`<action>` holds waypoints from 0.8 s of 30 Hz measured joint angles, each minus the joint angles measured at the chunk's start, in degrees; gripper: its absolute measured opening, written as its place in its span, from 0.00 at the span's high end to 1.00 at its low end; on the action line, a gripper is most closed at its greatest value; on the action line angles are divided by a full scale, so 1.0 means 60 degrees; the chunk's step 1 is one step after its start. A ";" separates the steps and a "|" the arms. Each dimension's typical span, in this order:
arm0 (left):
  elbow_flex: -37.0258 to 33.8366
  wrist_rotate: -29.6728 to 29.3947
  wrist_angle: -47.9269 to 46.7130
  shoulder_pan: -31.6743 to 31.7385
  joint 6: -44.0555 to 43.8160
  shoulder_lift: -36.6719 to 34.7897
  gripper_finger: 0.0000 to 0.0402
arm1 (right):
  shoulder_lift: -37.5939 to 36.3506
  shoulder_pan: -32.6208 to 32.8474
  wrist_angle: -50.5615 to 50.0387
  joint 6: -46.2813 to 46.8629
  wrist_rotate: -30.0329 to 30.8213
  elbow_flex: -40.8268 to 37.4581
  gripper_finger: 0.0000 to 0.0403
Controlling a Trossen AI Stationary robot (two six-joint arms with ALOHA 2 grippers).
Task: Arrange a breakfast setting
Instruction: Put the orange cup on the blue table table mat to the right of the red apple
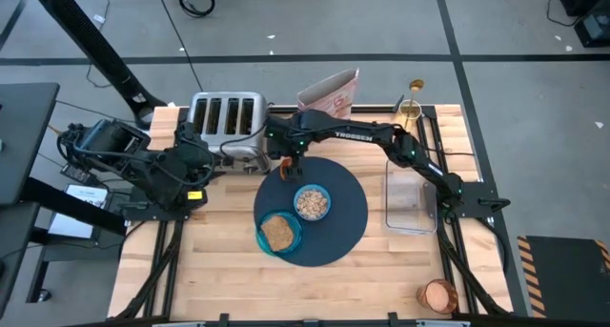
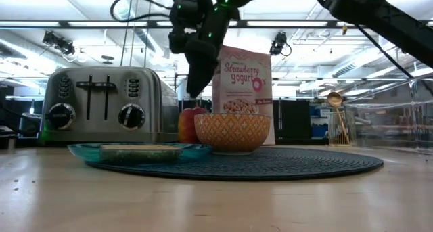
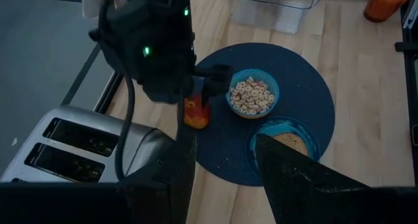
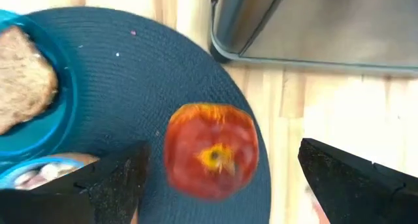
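The round dark blue mat [image 1: 348, 217] lies mid-table. On it stand a blue bowl [image 1: 311, 201] of cereal, a teal plate [image 1: 263, 239] bearing a toast slice [image 1: 277, 233], and a red fruit [image 4: 212, 152] resting on its underside at the mat's far left. My right gripper [image 2: 195, 90] hangs open just above the fruit, fingers pointing down on either side of it, touching nothing. My left gripper [image 3: 222, 145] waits open and high by the toaster. An amber cup [image 1: 438, 296] stands at the near right. The gold spoon [image 1: 415, 87] stands upright at the far right.
A steel toaster [image 1: 227, 122] stands at the far left, right beside the fruit. A strawberry yogurt box [image 1: 329, 93] stands behind the mat. A clear plastic container [image 1: 410, 203] sits right of the mat. Bare wood lies along the table's near edge.
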 joint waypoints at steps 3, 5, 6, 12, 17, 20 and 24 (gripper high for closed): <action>0.0000 0.0002 -0.0004 -0.0013 0.0004 0.0000 0.58 | -0.0287 0.0046 -0.0308 0.0241 0.0001 0.0055 0.03; 0.0000 0.0001 -0.0003 -0.0015 0.0004 0.0000 0.58 | -0.0558 0.0115 -0.0533 0.0439 0.0002 0.0055 0.03; 0.0000 0.0000 0.0000 -0.0015 0.0007 0.0000 0.58 | -0.0708 0.0166 -0.0627 0.0543 0.0002 0.0055 0.03; 0.0000 0.0000 0.0000 -0.0015 0.0080 0.0000 0.58 | -0.1622 0.0703 -0.1420 0.1208 0.0197 0.0062 0.03; 0.0000 0.0000 0.0004 -0.0011 0.0109 0.0000 0.58 | -0.2219 0.1439 -0.2137 0.2155 0.0488 0.0062 0.06; 0.0000 0.0000 0.0007 -0.0011 0.0109 0.0000 0.58 | -0.2476 0.2029 -0.2583 0.2943 0.0517 0.0062 0.08; 0.0000 0.0000 0.0007 -0.0011 0.0109 0.0000 0.58 | -0.2740 0.2975 -0.3063 0.4226 0.0799 0.0062 0.09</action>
